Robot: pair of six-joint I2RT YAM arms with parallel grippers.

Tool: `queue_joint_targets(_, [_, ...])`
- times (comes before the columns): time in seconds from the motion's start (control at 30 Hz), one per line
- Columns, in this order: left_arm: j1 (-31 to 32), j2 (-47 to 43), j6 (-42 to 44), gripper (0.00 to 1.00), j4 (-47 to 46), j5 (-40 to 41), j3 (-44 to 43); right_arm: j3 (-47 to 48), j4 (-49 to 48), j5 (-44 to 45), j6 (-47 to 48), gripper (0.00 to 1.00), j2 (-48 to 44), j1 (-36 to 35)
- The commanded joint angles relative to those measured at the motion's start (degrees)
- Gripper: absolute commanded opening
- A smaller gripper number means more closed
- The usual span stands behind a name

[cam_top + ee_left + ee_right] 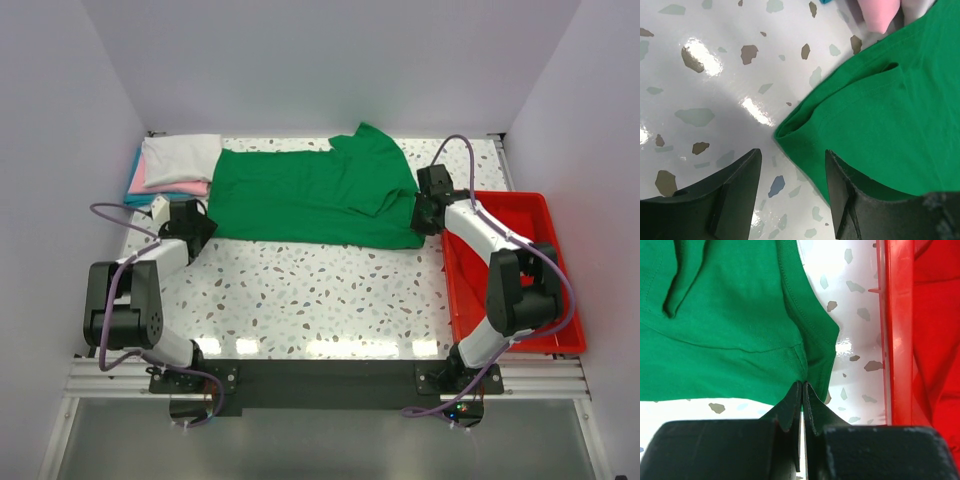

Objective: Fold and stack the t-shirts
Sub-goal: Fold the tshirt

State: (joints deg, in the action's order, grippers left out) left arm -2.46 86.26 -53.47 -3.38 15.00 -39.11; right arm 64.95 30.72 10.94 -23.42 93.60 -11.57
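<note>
While mid-fold on the green shirt, looks like the grab-both-corners step, half done. Lies spread flat across the far half of the table, long axis left to right, one sleeve flopped over itself at the right end. Butts against the folded stack of white, pink and teal at far left; ends just beside the red tray at right.

Right gripper: fingers pressed together, pinching the near right corner of the cloth. Looks like a thin bite, right at the hem.

Left gripper: fingers apart, straddling the near left corner, low over the table. Nothing gripped yet; corner tip in the gap, cloth running under the right-hand finger in the wrist view. Corner looks doubled over there.

Next, by my read: nudge left forward to get the corner deeper between the fingers, drop to the surface, close. Needs both layers of that doubled hem, else peels off on the lift. Then lift both corners together, level, and carry the near edge over to the far edge. Keep tension even side to side to avoid a skewed crease. Watch the stack on the left: risk of dragging the white one along. Stacking after; more folds needed first.
</note>
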Motion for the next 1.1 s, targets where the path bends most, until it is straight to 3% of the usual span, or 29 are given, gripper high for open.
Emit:
queue_joint_targets(0.0, [0.79,2.42,-1.63,0.59,-3.21,-0.33,-2.19,2.46,0.22,-0.13,0.74,0.00,-0.09,0.15])
queue_joint_targets(0.1, [0.96,4.79,-2.94,0.57,-2.52,0.20,-3.69,2.64,0.22,-0.57,0.83,0.00,0.00,0.15])
queue_joint_targets(0.4, [0.96,8.39,-5.68,0.39,0.03,1.34,-6.15,2.20,-0.13,-0.22,1.01,0.00,0.09,0.15])
queue_joint_targets(0.47, [0.96,8.75,-5.76,0.30,0.56,1.43,-6.33,2.20,-0.05,-0.13,1.10,0.00,0.09,0.15])
queue_joint_targets(0.5, [0.96,8.93,-5.77,0.19,0.56,1.52,-6.24,2.29,0.13,0.13,1.27,0.00,0.26,0.15])
queue_joint_targets(0.6, [0.96,8.49,-5.85,0.00,2.14,2.13,-6.33,3.25,1.18,0.14,1.45,0.00,0.35,0.41])
queue_joint_targets(0.9, [-1.05,-2.13,-7.70,0.00,16.98,9.68,-2.64,0.89,6.01,0.66,2.15,0.00,-5.53,0.59])
queue_joint_targets(1.07, [-5.53,-11.10,-7.87,0.00,21.48,10.66,4.91,-4.29,9.00,0.92,2.24,0.00,-12.63,0.67])
